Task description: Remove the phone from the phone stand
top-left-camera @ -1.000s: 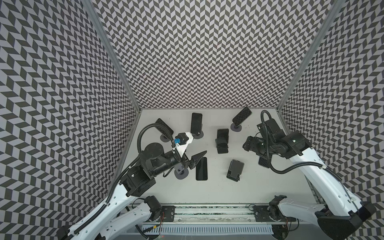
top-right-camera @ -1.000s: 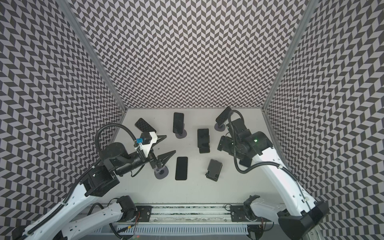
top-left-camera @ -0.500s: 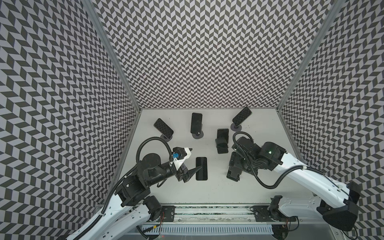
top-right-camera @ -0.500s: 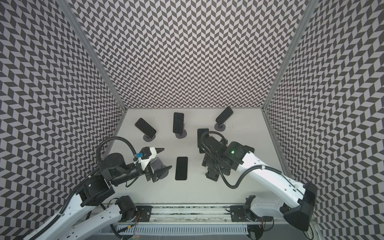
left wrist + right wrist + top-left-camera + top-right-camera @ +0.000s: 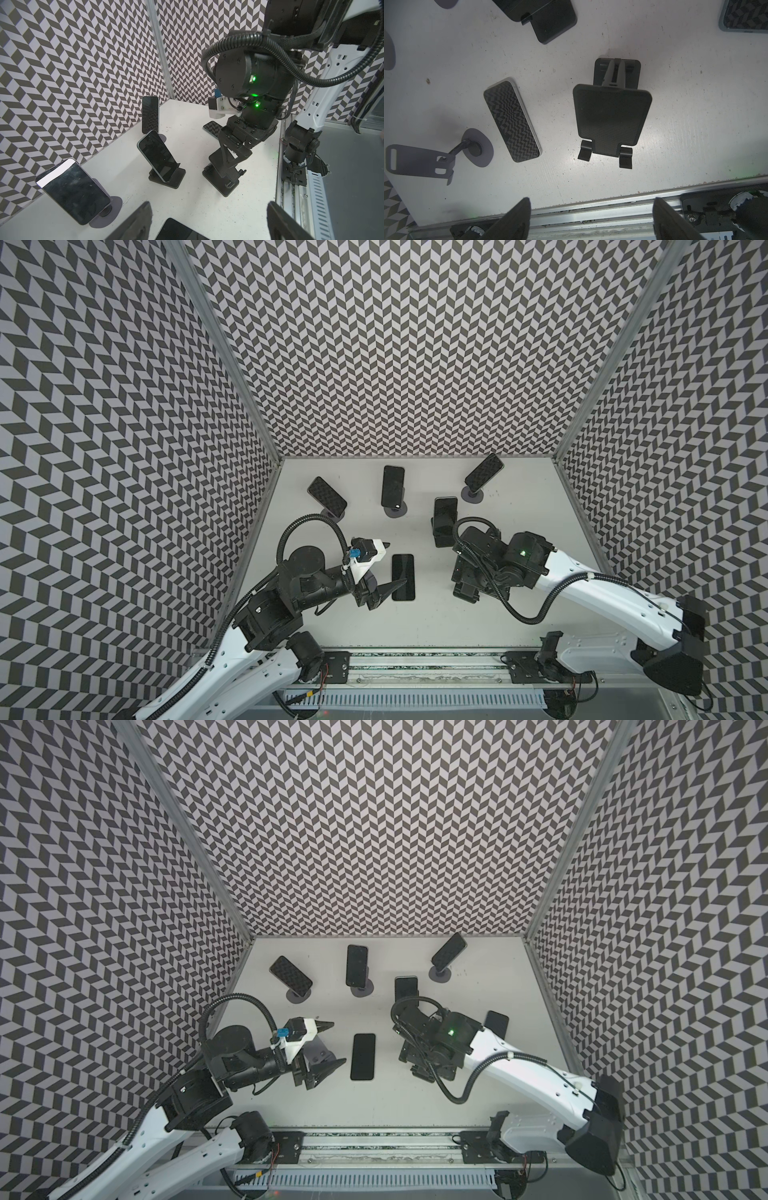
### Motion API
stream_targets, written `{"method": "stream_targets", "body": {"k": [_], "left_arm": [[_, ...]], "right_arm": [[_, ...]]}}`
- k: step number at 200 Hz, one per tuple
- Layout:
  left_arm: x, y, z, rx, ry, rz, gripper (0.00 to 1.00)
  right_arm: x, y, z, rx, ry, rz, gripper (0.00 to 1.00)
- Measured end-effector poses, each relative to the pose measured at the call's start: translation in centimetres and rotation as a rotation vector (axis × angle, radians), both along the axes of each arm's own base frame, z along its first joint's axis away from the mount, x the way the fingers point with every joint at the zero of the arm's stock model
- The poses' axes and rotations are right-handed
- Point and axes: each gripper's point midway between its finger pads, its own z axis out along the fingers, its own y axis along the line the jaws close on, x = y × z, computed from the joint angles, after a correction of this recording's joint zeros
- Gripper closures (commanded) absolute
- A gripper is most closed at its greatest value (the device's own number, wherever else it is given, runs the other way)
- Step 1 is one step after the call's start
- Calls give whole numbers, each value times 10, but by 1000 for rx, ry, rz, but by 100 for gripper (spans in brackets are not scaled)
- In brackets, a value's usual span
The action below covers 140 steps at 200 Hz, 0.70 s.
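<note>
Several dark phones lean on stands at the back: back left [image 5: 327, 493], back middle [image 5: 393, 487], back right [image 5: 483, 472] and one on a black stand [image 5: 445, 514]. One phone [image 5: 403, 576] lies flat mid-table. My left gripper [image 5: 389, 568] is open and empty just left of it; that phone's corner [image 5: 178, 230] shows between the jaws. My right gripper [image 5: 591, 220] is open and empty, pointing down over an empty black phone stand [image 5: 610, 116], its fingertips well back from the front rail.
Another phone [image 5: 496, 1023] lies flat near the right wall. An empty purple stand [image 5: 419, 160] sits under my left arm. Patterned walls close in three sides. A metal rail [image 5: 415, 659] runs along the table's front edge.
My right arm swung from the right side to above the empty black stand. My left arm pulled back toward the front left. Both sets of jaws opened wider.
</note>
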Motion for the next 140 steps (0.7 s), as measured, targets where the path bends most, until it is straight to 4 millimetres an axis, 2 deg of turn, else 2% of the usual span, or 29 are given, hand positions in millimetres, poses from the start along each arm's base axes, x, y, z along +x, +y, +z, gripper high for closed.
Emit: {"method": "stream_targets", "body": {"k": [140], "left_arm": [[8, -10, -19, -40, 101, 18, 14]], "right_arm": [[2, -3, 2, -12, -21, -3, 7]]}}
